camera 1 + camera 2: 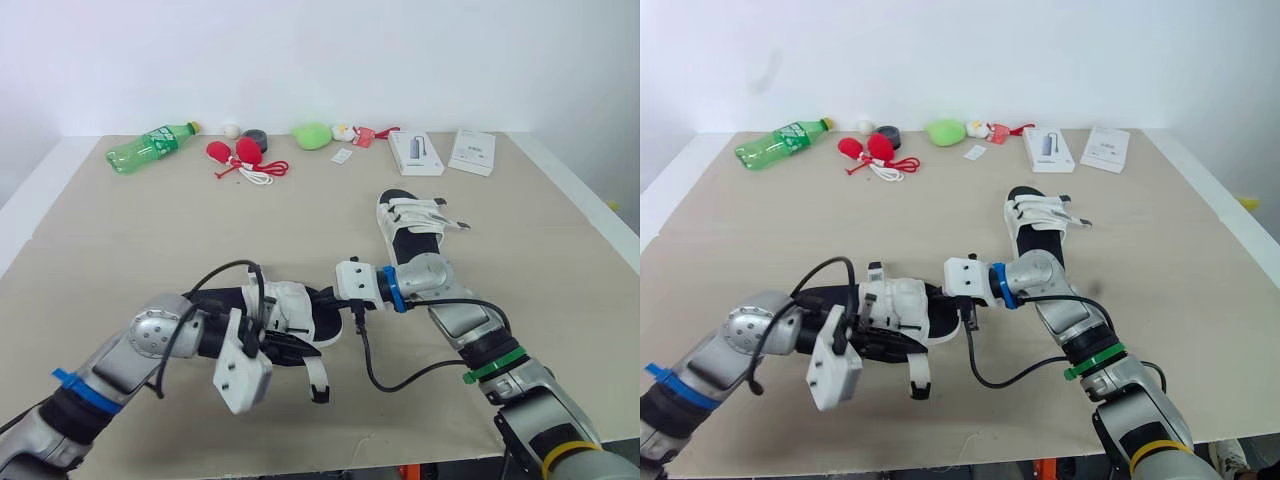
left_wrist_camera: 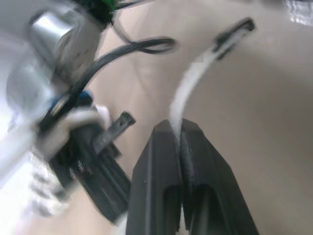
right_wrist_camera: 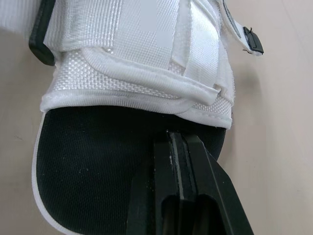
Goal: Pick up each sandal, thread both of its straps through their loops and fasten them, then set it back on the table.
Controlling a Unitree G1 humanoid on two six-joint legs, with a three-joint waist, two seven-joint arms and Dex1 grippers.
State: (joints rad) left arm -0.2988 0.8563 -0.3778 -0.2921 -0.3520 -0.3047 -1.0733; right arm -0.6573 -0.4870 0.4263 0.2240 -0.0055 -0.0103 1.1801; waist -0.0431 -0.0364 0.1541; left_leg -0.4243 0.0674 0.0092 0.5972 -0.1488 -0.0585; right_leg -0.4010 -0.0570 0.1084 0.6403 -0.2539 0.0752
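Observation:
One black-soled sandal with white straps [image 1: 290, 312] rests on the table's front middle, between both grippers. My left gripper [image 2: 178, 133] is shut on its loose white strap [image 2: 190, 90], which dangles with a black tip [image 1: 320, 394] near the tabletop. My right gripper [image 3: 179, 141] is shut, empty, on top of the same sandal's black footbed [image 3: 93, 171], just below its white upper [image 3: 142, 63]; in the left eye view this gripper [image 1: 328, 302] meets the sandal from the right. The other sandal [image 1: 411, 226] lies flat on the table behind the right arm, straps spread loose.
Along the far edge lie a green bottle [image 1: 150, 147], red items with a white cord [image 1: 243, 157], a black roll [image 1: 255, 138], a green object [image 1: 313, 135] and two white boxes [image 1: 416, 152] [image 1: 472, 152]. Table edges run close on both sides.

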